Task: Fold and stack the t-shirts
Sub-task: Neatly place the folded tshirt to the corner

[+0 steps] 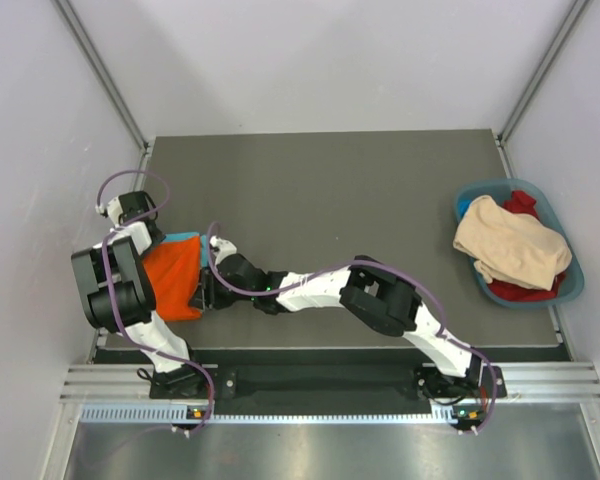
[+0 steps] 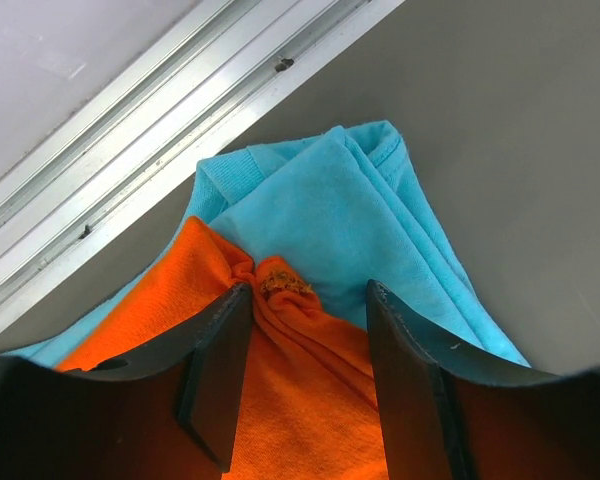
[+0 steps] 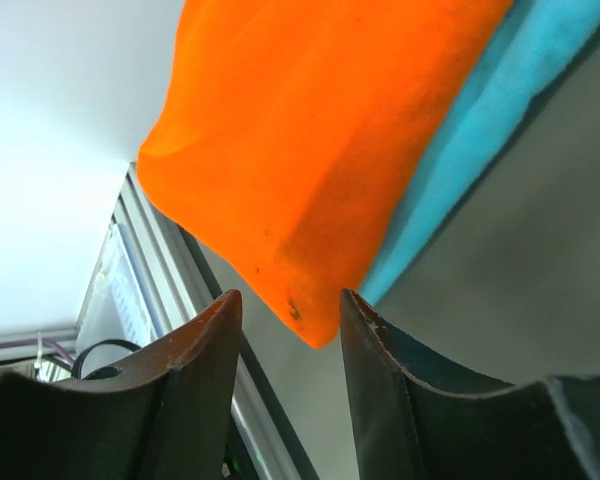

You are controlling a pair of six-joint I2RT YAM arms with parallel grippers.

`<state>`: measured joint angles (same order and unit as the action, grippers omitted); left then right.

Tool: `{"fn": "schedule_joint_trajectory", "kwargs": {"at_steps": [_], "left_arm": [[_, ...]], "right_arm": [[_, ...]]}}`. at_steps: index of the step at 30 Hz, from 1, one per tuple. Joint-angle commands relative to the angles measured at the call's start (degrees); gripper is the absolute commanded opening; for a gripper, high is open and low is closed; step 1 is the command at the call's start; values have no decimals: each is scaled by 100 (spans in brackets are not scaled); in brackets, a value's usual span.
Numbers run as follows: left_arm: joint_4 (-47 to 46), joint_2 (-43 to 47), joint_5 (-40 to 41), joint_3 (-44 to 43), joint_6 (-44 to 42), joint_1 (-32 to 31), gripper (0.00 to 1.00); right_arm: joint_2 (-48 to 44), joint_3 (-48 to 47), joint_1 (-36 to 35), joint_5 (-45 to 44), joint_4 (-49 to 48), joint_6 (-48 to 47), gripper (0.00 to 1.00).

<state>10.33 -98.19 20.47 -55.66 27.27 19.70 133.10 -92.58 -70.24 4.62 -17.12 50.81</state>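
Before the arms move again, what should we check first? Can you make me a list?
1. Orange shirt lying on top of the turquoise shirt: ok.
2. Both shirts on the table: ok, though right beside the rail.
3. Orange shirt smooth: not ok, it is bunched up between the fingers of the left gripper.
4. Left gripper clear of cloth: not ok, its jaws stand apart but orange cloth lies between them.
5. Right gripper free of the orange corner: cannot tell; its jaws stand apart and the corner sits between them.
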Motion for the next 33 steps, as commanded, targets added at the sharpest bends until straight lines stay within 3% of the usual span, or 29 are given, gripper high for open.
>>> {"fn": "schedule_joint_trajectory", "kwargs": {"at_steps": [1,10,13,17,25,31,33], "left_arm": [[-110,-183,-34,-33,7,-46,54],[-110,-209,18,-33,-11,-81,54],[-119,-209,71,-33,-20,-81,54],[-127,-226,89,-42,-37,-89,54],[-128,-534,212,-199,-169,-142,54],[-127,-587,256,-244,-230,-221,54],[-84,-508,256,-270,-257,-248,54]], "right_arm": [[198,-287,-95,-40,-45,43,43],[296,-243,-139,-111,-28,52,43],[287,-191,-148,-41,-141,69,30],[120,81,-166,-31,-441,122,0],[-662,933,-192,-427,-520,236,0],[-382,821,-245,-278,-537,404,0],[-329,750,-245,-234,-485,412,6]]}}
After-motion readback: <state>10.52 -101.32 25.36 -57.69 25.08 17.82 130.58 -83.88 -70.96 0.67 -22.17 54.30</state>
